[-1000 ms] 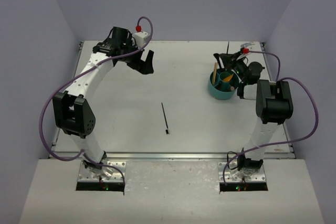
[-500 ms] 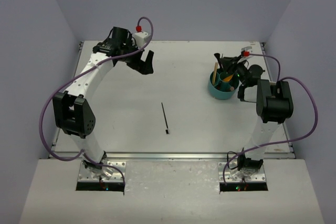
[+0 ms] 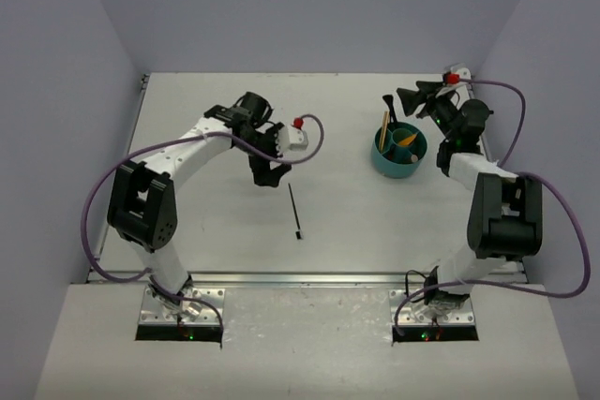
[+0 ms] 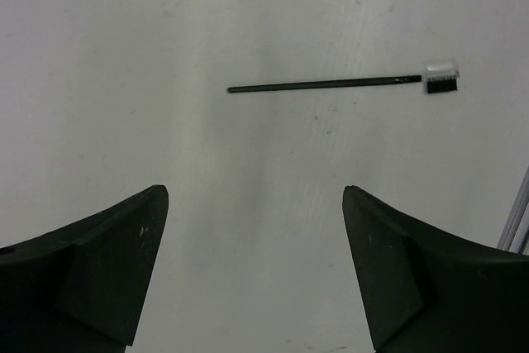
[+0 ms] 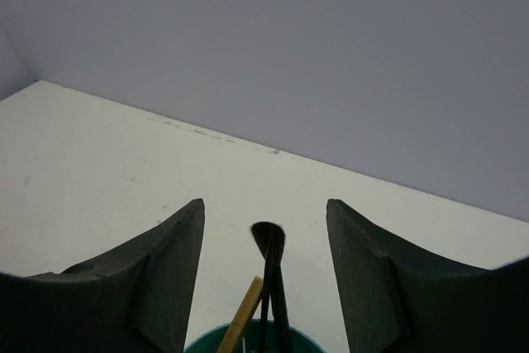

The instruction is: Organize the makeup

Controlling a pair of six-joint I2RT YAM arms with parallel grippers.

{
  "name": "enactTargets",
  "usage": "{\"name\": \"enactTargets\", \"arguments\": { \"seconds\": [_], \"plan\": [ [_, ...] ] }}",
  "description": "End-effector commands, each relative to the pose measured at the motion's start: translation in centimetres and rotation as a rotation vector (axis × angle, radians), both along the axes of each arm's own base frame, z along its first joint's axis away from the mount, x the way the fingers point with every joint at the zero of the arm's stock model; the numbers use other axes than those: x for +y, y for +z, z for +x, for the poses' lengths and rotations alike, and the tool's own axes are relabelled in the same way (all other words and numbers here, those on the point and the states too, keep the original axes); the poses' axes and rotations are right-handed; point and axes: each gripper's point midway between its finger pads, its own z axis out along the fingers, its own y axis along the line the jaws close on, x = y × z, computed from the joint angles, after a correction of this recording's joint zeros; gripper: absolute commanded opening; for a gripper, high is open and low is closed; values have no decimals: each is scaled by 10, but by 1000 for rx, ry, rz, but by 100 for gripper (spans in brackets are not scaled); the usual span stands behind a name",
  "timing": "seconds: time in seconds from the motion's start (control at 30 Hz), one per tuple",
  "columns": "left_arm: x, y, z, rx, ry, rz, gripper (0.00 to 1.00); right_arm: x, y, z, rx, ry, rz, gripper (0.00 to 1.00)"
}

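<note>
A thin black brush (image 3: 294, 210) lies flat on the white table; in the left wrist view the same brush (image 4: 331, 83) shows ahead of the fingers, its bristle head to the right. My left gripper (image 3: 267, 175) (image 4: 254, 196) hovers open just behind its handle end, holding nothing. A teal round container (image 3: 398, 158) (image 5: 307, 341) holds upright black brushes (image 3: 387, 102) (image 5: 267, 241), a wooden stick (image 3: 383, 128) (image 5: 242, 320) and an orange wedge (image 3: 405, 140). My right gripper (image 3: 410, 97) (image 5: 264, 204) stands open behind and above the container, apart from the brush tips.
The back wall rises close behind the right gripper. Purple cables loop beside both arms. A metal rail (image 3: 309, 278) runs along the table's near edge.
The left arm swung from the back left to the table's middle, over the loose brush. The right gripper opened, let go of the brush in the container and pulled back.
</note>
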Motion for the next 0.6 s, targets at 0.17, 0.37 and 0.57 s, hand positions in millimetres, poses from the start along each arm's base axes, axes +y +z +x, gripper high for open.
{"name": "enactTargets", "arguments": {
  "seconds": [0.17, 0.37, 0.57],
  "plan": [
    [-61, -27, -32, -267, -787, 17, 56, -6, -2, -40, 194, -58, -69, 64],
    [-74, -61, -56, -243, -993, 65, 59, 7, 8, -69, 176, -7, -46, 65],
    [-70, -88, -59, -234, -1072, 131, 56, 16, 14, -89, 171, 28, -39, 65]
  ]
}}
